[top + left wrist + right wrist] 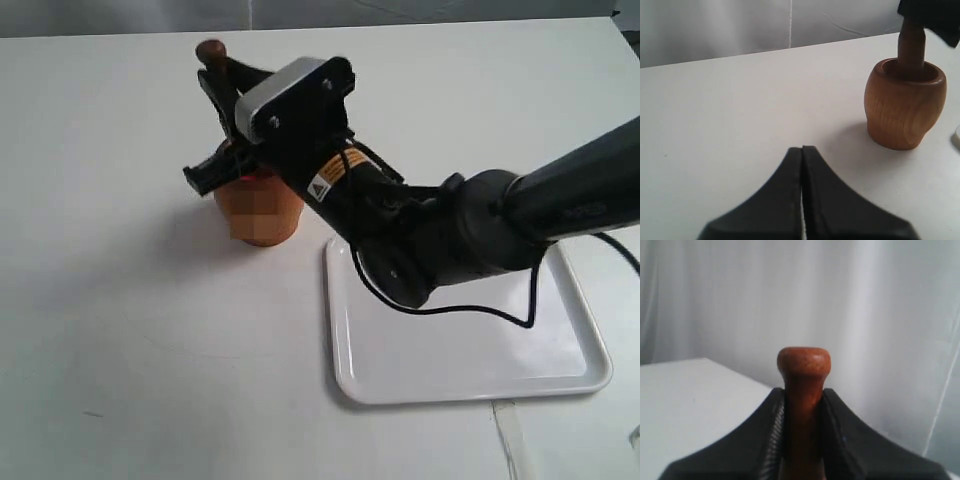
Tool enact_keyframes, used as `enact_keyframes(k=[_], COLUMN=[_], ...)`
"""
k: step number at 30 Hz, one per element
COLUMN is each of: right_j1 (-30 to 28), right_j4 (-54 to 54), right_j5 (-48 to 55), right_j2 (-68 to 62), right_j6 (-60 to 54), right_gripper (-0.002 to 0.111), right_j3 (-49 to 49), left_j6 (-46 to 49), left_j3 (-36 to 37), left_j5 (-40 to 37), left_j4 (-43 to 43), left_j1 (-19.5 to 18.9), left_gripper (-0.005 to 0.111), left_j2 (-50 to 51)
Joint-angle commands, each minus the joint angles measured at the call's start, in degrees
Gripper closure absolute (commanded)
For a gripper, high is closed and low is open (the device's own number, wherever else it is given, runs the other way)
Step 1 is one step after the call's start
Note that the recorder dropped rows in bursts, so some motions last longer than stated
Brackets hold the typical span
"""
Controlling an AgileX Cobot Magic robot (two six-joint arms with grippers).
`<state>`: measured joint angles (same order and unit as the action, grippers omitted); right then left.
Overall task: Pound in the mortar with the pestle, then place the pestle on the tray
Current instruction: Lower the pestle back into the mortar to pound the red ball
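Note:
The brown wooden mortar (260,212) stands on the white table, left of the tray; the left wrist view also shows the mortar (904,107). The dark pestle (211,52) stands upright in it, knob on top, and my right gripper (228,120) is shut on its shaft above the mouth. In the right wrist view the pestle (803,390) is clamped between the black fingers of the right gripper (803,412). The white tray (470,355) lies at the front right with nothing on it. My left gripper (802,150) is shut on nothing, well above the table, apart from the mortar.
A white cloth backdrop (740,25) hangs behind the table. The right arm (500,225) reaches across the tray's far corner, its black cable (480,308) drooping over the tray. A strip of white tape (510,435) lies in front of the tray.

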<state>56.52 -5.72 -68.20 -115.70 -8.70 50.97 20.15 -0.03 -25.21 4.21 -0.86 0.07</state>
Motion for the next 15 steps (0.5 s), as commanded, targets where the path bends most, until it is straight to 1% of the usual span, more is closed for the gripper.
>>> enact_keyframes(k=[1, 4, 7, 11, 15], right_j1=[0.0, 0.0, 0.0, 0.0, 0.0], right_j4=[0.3, 0.3, 0.3, 0.1, 0.1], right_j5=[-1.8, -1.3, 2.5, 7.4, 7.2], right_j2=[10.0, 14.2, 15.3, 12.2, 5.3], right_j6=[0.0, 0.0, -0.6, -2.1, -1.8], right_gripper=[0.108, 0.108, 0.108, 0.108, 0.108], right_j3=[-0.1, -0.1, -0.1, -0.1, -0.1], left_j6=[-0.5, -0.5, -0.5, -0.5, -0.5], left_j3=[0.0, 0.0, 0.0, 0.0, 0.0], left_j5=[0.2, 0.2, 0.2, 0.2, 0.2], left_j4=[-0.4, -0.4, -0.4, -0.4, -0.4], left_j1=[0.4, 0.4, 0.4, 0.4, 0.4], left_gripper=[0.107, 0.107, 0.107, 0.107, 0.107], left_j2=[-0.1, -0.1, -0.1, -0.1, -0.1])
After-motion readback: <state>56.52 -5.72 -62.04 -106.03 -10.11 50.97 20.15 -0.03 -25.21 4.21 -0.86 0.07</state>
